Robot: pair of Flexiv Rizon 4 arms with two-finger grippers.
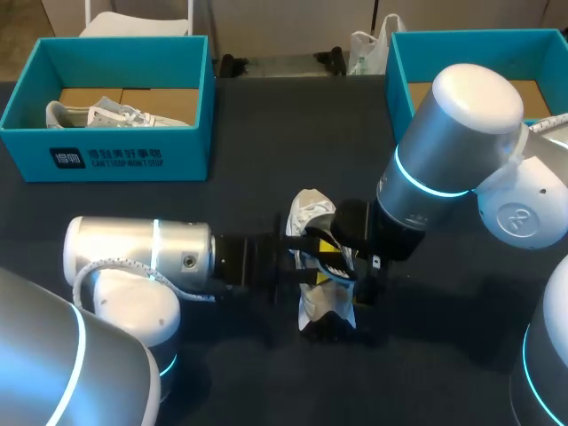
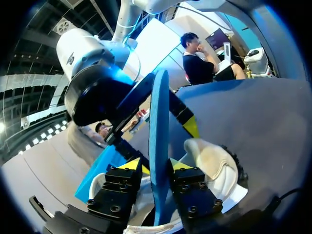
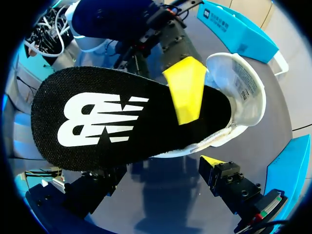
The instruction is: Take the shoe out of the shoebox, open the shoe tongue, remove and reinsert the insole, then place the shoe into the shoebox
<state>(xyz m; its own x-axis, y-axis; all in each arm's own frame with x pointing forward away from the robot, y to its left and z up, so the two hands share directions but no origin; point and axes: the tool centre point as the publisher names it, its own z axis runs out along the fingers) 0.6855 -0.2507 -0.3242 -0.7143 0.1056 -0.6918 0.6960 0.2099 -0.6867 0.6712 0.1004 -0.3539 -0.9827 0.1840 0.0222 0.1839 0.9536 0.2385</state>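
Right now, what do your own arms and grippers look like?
My left arm and right arm are thick silver tubes with rounded white joint caps and glowing cyan rings. A pale braided cable loops at a joint on each. My left gripper and right gripper are black and blocky, with visible screws and yellow-tipped fingers.

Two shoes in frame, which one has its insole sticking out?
The shoe mid-table: its insole stands up out of it, gripped by the left claw. The other shoe lies in the left shoebox.
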